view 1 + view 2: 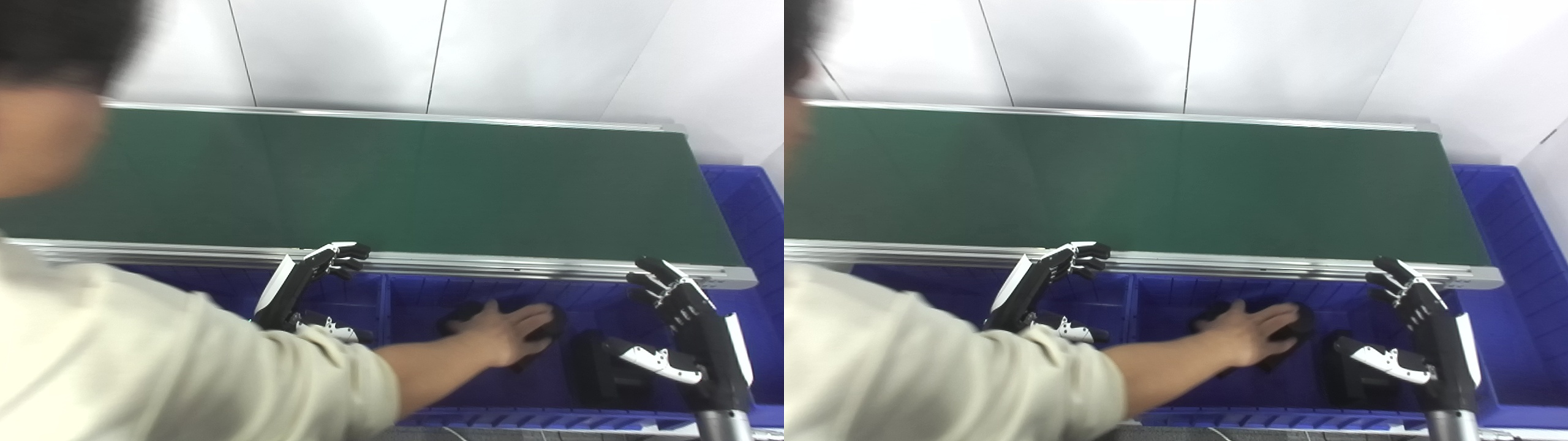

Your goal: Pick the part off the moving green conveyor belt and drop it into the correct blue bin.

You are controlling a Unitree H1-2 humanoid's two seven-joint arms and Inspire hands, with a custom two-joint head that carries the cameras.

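Green belt point(429, 184), blue bins point(741, 202), black parts point(551, 324), cream sleeve point(153, 367)

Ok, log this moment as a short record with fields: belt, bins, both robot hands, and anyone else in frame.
belt: green conveyor belt, no part visible on it
bins: blue bins along the near side of the belt; another blue bin at its right end
parts: dark parts lying in the middle bin
person: person's hand reaching into the middle bin, resting on a dark part
left hand: open, empty, above the bins at the belt's near rail
right hand: open, empty, fingers spread, above the bins at the right
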